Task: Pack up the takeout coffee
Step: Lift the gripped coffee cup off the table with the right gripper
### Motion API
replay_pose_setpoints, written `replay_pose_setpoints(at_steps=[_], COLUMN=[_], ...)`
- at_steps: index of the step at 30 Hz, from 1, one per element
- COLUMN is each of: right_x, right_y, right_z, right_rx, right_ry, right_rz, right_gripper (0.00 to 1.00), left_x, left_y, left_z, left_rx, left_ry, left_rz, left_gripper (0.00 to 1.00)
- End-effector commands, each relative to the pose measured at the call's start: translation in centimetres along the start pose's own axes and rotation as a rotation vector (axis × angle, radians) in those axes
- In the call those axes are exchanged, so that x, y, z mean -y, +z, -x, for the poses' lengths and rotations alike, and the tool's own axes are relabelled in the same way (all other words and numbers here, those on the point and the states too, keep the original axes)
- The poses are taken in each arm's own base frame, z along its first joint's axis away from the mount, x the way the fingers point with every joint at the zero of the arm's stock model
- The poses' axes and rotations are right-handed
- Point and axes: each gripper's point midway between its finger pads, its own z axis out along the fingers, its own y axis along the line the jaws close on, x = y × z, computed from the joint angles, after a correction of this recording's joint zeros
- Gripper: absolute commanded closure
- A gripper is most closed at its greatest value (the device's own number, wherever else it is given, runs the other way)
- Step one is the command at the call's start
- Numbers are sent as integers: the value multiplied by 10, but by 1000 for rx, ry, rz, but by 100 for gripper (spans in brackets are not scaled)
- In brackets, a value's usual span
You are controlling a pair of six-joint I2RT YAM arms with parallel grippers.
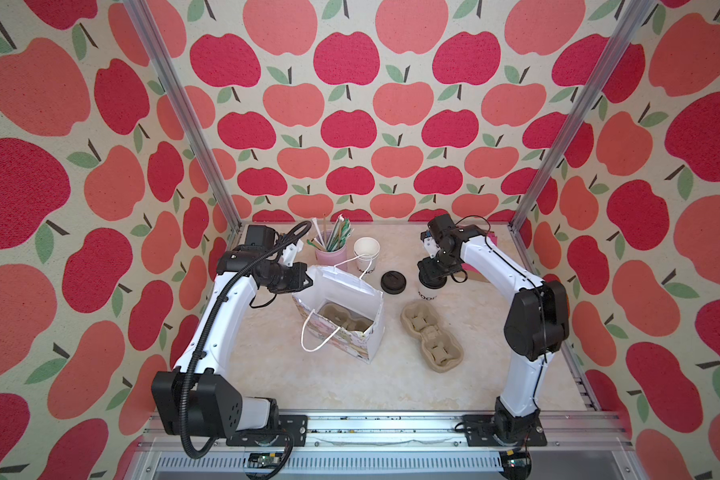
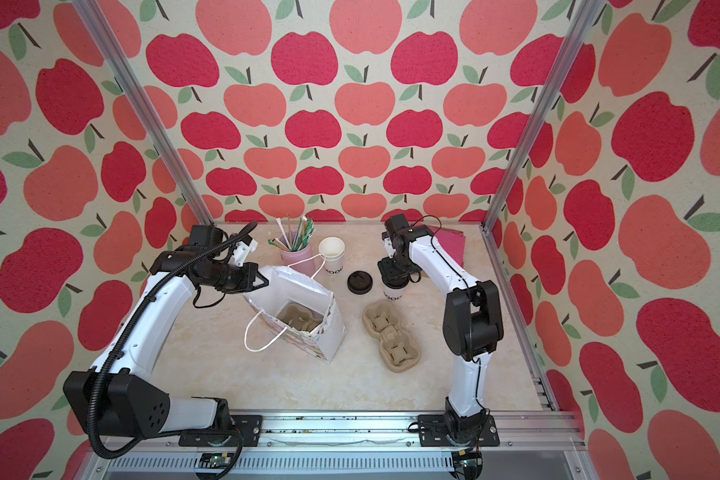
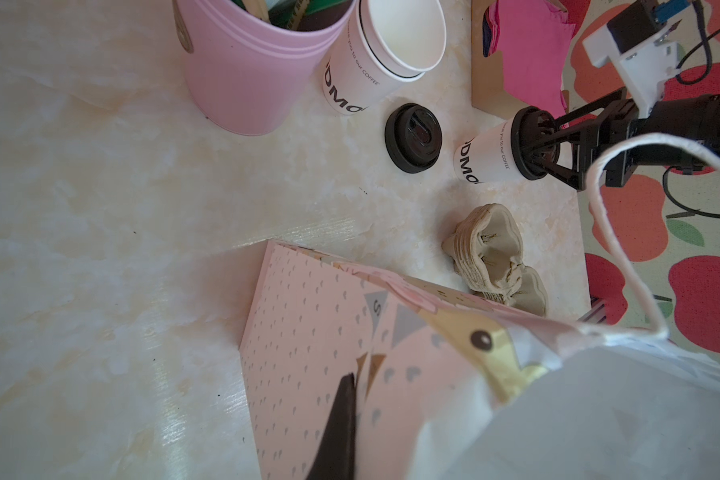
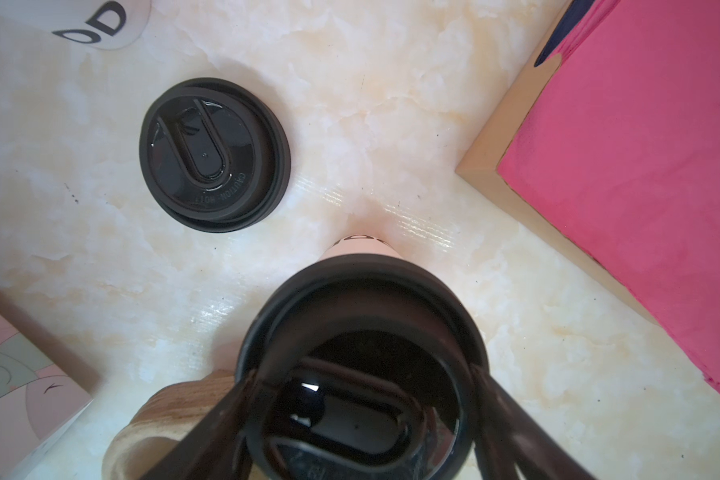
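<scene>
R gripper point(image 1: 432, 277): jaws spread wide astride the black lid point(image 4: 362, 299) seated on the white cup point(image 3: 485, 156), fingers at its rim; can't tell if pinching or just touching. Cup stands upright on the tabletop point(image 1: 350, 386), right of centre in both top views, w/ a loose lid point(image 1: 393, 282) just beside. L gripper point(image 1: 307, 281): clamped on the paper bag point(image 1: 352, 286) wall, mid-frame; pulp carrier point(image 1: 344, 322) inside.
</scene>
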Motion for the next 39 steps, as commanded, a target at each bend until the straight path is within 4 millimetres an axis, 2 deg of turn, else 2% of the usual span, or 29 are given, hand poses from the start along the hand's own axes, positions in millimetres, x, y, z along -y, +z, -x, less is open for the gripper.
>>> replay_pose_setpoints(at_steps=[1, 9, 14, 19, 29, 39], right_x=[2, 6, 7, 4, 7, 10], right_y=[37, 41, 38, 31, 1, -33], right_z=[-51, -57, -54, -46, -26, -13], right_rx=[-213, -235, -219, -191, -99, -22], right_ry=[14, 5, 7, 12, 17, 12], right_rz=[-20, -45, -45, -32, -28, -44], right_gripper=[22, 26, 36, 37, 36, 35], left_x=[1, 2, 2, 2, 1, 0], left_y=[-3, -4, -5, -6, -6, -5], left_z=[0, 0, -1, -1, -1, -1], left_rx=[19, 23, 27, 30, 34, 37], left_ry=[5, 5, 6, 7, 9, 9], left_rz=[10, 10, 12, 15, 20, 21], left_gripper=[100, 100, 100, 100, 100, 100])
